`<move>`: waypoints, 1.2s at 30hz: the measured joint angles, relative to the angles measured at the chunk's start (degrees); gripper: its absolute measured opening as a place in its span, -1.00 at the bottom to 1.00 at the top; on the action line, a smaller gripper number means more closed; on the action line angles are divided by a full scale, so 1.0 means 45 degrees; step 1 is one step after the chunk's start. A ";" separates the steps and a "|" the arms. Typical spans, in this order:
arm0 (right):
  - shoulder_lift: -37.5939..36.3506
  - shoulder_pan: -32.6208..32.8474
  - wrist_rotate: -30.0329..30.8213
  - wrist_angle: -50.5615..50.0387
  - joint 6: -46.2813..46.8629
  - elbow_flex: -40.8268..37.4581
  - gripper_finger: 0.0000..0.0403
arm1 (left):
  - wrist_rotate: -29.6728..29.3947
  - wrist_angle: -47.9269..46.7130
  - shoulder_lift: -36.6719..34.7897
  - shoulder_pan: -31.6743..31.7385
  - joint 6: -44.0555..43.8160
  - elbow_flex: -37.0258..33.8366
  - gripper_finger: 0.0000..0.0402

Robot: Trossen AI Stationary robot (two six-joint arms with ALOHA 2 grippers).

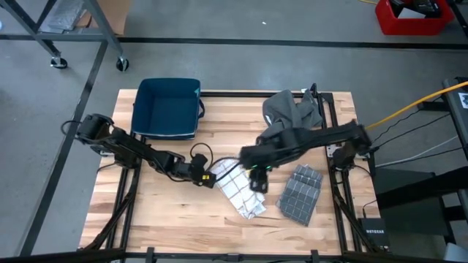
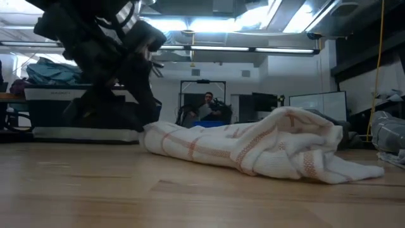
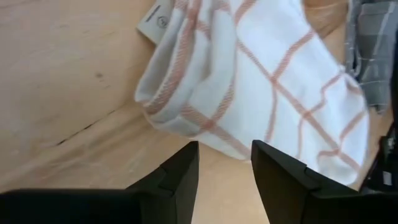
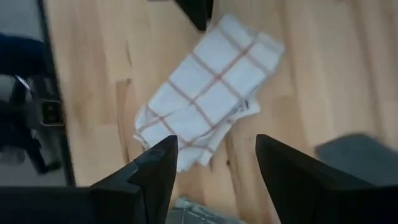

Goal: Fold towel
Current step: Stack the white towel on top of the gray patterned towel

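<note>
towel [image 1: 238,191]: white with orange checks, lying mid-table toward the front edge, between the two grippers. Bunched into a loose oblong, lumpy in the low view, edges not lined up.
left gripper [image 1: 207,177]: low at the towel's near end, fingers apart, nothing between them; wrist view shows the towel edge just ahead of the tips, not touching as far as I can tell.
right gripper [image 4: 211,165]: hovering above the towel, fingers apart, empty; towel fully visible below it.
progress: roughly doubled over at best. No clean fold, corners scattered, label [image 3: 153,22] sticking out at one end.
left to do: flatten, square the edges, fold again. Judgement: well short of done.
other: folded grey cloth [image 1: 300,193] just beside the towel, crumpled grey cloth [image 1: 291,111] at the back, blue bin [image 1: 167,108] back-left, all clear of the work.
risk: grabbing one layer only drags the bunch.
</note>
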 joint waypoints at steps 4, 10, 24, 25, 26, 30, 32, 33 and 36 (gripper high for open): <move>-0.2378 0.0018 0.0824 0.0633 0.0001 -0.1378 0.09 | 0.0004 0.0017 -0.0164 0.0000 0.0229 0.0010 -0.31; -0.6680 0.0014 0.2477 0.3175 0.0407 -0.5314 0.09 | 0.0014 0.0098 -0.0181 -0.0005 0.0206 0.0012 -0.31; -0.9897 0.0018 0.1871 2.0802 0.9867 -1.8772 0.09 | 0.0198 0.0165 -0.0181 -0.0287 -0.2421 0.0019 -0.31; -0.9590 0.0018 0.1715 2.0673 1.0586 -1.8969 0.09 | 0.0202 0.0163 -0.0181 -0.0347 -0.2626 0.0019 -0.31; -0.9287 0.0018 0.1459 2.0460 1.1267 -1.9034 0.09 | 0.0203 0.0164 -0.0181 -0.0405 -0.2720 0.0024 -0.31; -0.7951 0.0018 0.0658 1.9145 1.2580 -1.8825 0.09 | 0.0203 0.0098 -0.0114 -0.0620 -0.3075 0.0029 -0.31; -0.7305 0.0014 0.0323 1.8868 1.2729 -1.8516 0.09 | 0.0172 0.0028 -0.0010 -0.0706 -0.3464 0.0029 -0.31; -0.7009 0.0014 0.0156 1.8833 1.2799 -1.8332 0.09 | 0.0120 0.0088 0.0043 -0.0737 -0.3680 0.0032 -0.31; -0.6053 0.0014 -0.0531 1.8258 1.3144 -1.7779 0.09 | 0.0082 0.0138 0.0372 -0.0792 -0.4046 0.0034 -0.31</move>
